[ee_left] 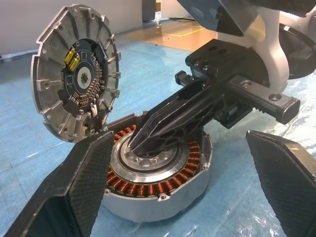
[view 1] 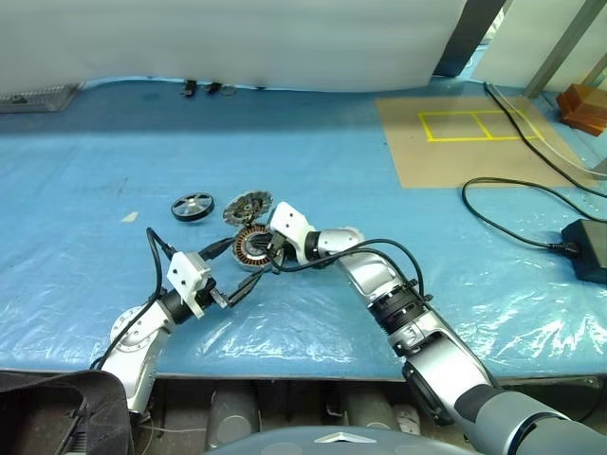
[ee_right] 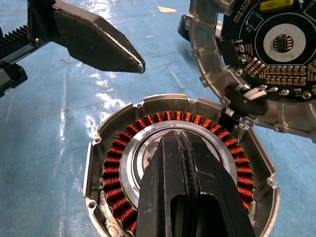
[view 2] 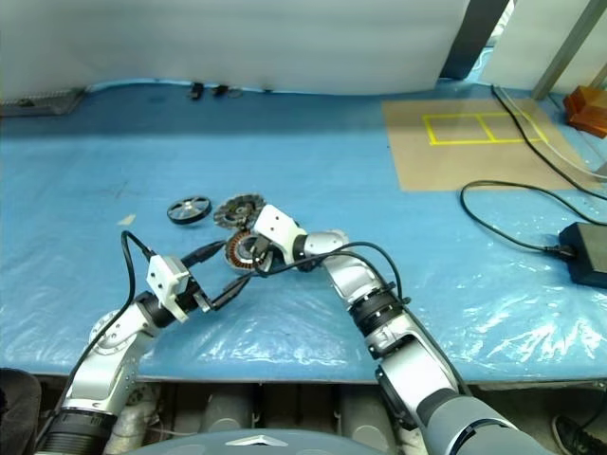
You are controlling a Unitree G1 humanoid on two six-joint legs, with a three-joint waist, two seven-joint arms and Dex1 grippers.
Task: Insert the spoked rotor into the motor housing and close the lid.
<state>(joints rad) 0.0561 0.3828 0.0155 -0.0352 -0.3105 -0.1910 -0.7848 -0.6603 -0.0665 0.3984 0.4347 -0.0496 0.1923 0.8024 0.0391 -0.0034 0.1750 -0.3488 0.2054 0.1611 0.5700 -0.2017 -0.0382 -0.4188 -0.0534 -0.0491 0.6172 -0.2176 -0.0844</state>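
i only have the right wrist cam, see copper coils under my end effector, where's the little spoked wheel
Observer: The spoked wheel lies flat on the blue sheet, apart from the motor housing, on its far left side.
Operator: is the lid down flat
Observer: No. The lid stands tilted on edge against the housing's rim, circuit side facing the housing.
Operator: left end effector holding anything
Observer: No. The left end effector is open and empty, pointing at the housing. The right end effector is shut, tips at the silver hub.

Copper-orange windings ring the motor housing (ee_right: 180, 182); grey ribbed lid (ee_left: 76, 71), black-rimmed silver spoked rotor (view 1: 193, 206), blue worktop (view 1: 313, 171)
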